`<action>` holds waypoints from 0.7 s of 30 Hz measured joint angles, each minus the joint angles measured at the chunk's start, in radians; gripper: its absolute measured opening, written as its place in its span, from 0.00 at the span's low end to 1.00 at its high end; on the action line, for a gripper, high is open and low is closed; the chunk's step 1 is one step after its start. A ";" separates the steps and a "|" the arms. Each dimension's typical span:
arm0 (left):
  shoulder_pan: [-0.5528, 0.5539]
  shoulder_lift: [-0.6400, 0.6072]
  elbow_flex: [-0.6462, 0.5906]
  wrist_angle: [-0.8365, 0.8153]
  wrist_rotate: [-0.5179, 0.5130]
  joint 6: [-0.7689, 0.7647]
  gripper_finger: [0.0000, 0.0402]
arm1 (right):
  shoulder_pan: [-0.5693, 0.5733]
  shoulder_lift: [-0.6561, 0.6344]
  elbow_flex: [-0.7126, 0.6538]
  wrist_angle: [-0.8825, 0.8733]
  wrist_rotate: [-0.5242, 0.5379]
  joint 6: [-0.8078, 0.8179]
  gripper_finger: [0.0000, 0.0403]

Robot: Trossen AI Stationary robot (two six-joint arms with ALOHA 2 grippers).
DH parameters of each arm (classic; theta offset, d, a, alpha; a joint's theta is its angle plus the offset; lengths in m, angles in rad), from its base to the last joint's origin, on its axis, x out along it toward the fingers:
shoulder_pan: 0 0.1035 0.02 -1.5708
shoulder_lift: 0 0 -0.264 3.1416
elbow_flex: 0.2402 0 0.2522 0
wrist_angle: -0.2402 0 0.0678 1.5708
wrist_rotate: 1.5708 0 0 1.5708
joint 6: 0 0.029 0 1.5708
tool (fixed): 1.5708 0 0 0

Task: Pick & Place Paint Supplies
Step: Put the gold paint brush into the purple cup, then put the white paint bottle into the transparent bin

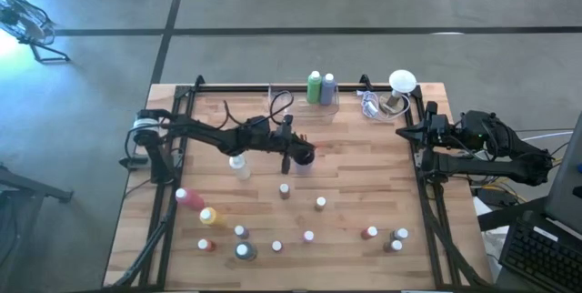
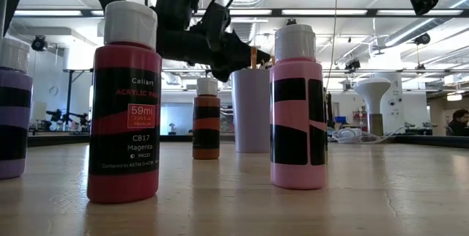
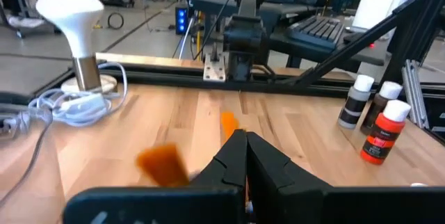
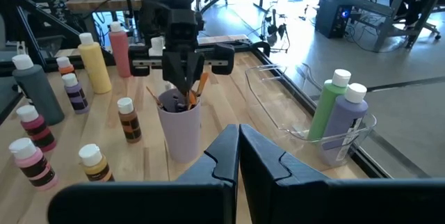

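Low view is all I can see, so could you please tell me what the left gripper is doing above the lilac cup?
Observer: The left gripper points nearly level at the top of the lilac cup. It is shut among the paintbrushes standing there; I cannot tell whether it grips one.
Operator: Thank you. Where is the right gripper?
Observer: The right gripper waits, shut, at the table's right edge, facing the cup.
Operator: Has anything been put away?
Observer: A green bottle and a lilac bottle stand in a clear tray at the table's back edge.
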 joint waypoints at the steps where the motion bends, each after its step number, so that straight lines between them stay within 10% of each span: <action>1: 0.000 0.000 0.002 -0.004 -0.001 -0.003 0.01 | 0.000 0.000 0.000 0.000 0.000 0.001 0.02; 21: 0.004 -0.074 0.179 -0.232 0.010 -0.017 0.27 | 0.000 0.000 0.000 0.000 0.000 0.000 0.02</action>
